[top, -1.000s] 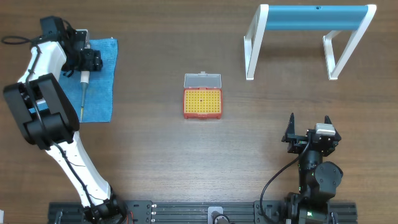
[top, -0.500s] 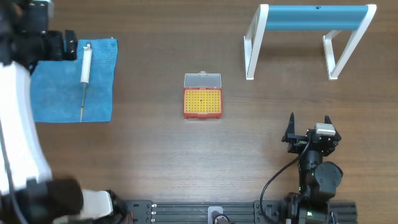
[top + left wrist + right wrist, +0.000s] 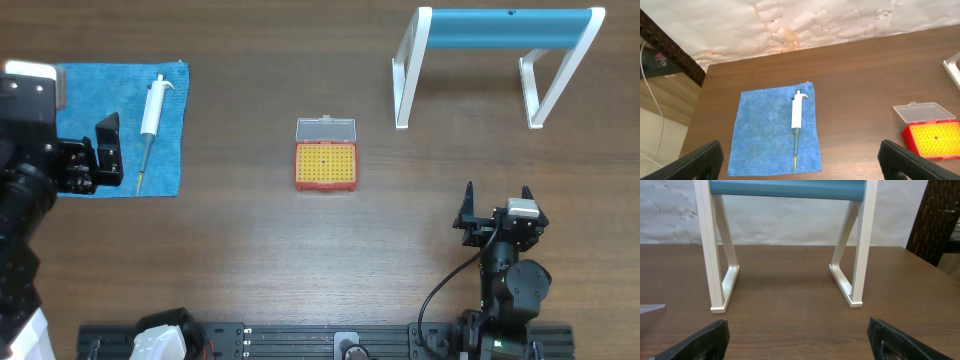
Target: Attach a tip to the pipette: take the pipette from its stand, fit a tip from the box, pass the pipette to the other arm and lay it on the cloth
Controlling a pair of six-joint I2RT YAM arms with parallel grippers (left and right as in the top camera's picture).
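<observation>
The picking-up step looks unfinished: the tipped pipette (image 3: 150,108) lies on the cloth (image 3: 95,88) at the table's far left corner, both the left gripper (image 3: 800,159) and the right gripper (image 3: 497,205) are spread empty, and the next move probably calls for grasping the pipette.

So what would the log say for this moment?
pipette: lying on cloth, tip fitted | left claw: open, empty | right claw: open, empty | tip box: lid open

The white pipette (image 3: 150,110) lies flat on the blue cloth (image 3: 110,90) near the cloth's right edge, its yellowish tip (image 3: 139,183) pointing at the tabletop's near edge; the cloth lies spread at the far left corner; the orange tip box (image 3: 325,166), lid open, sits mid-tabletop; the blue-barred stand (image 3: 505,30) stands at the far right corner.
</observation>
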